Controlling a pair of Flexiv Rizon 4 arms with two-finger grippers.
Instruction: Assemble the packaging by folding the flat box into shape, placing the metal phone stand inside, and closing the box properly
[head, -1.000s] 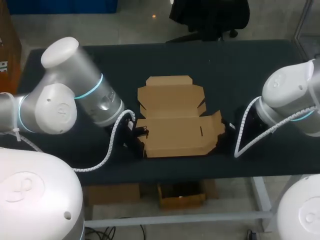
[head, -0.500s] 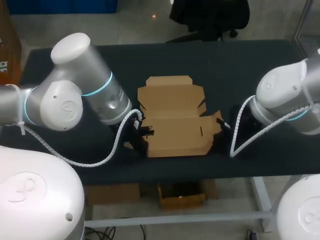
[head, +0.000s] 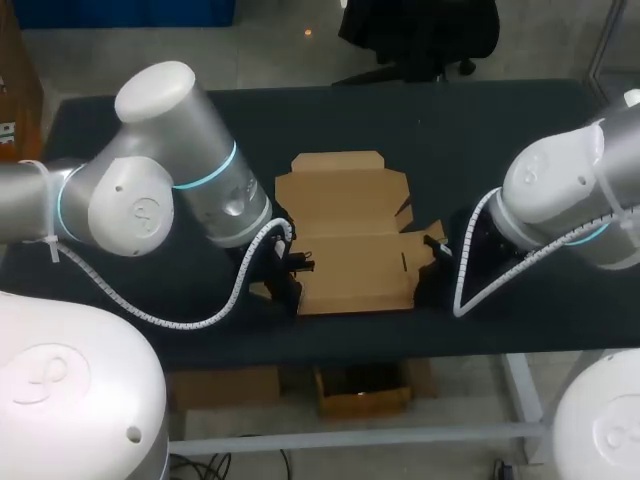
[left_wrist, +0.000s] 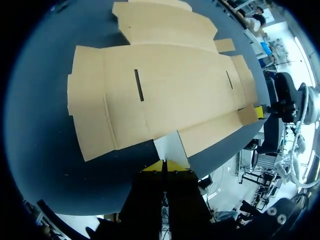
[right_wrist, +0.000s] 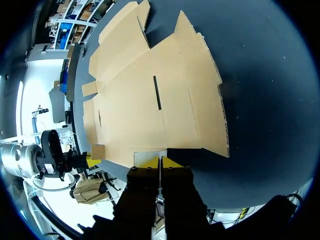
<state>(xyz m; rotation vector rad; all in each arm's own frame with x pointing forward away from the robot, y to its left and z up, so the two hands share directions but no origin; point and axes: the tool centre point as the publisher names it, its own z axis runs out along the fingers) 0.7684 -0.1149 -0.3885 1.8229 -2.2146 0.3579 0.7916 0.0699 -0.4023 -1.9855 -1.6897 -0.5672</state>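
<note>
Both arms have slid inward over the last second, and the cardboard's near half has stayed in place between them, its small near corner tabs pushed up. On the left, the left arm (head: 170, 180) comes in low over the dark table (head: 480, 130), and the left gripper (left_wrist: 163, 167) sits right at the near-left corner of the flat box (head: 350, 240). Its yellow tips are pressed together, with a small pale tab of the cardboard pushed up by them in its own wrist view. Across the middle, the flat box lies unfolded on the table, creases and two narrow slots showing. Its far lid panel is flat, while its near panel runs between the two grippers. On the right, the near-right flap lies about flat on the table. The right gripper (right_wrist: 159, 162) is tucked against that corner, shut fingers pushing against a little tab there just as on the other side. The right arm (head: 560, 200) leans in from the right edge, its cable looping down beside the flap. Each wrist view catches the other gripper's yellow tip at the far corner of the cardboard.
</note>
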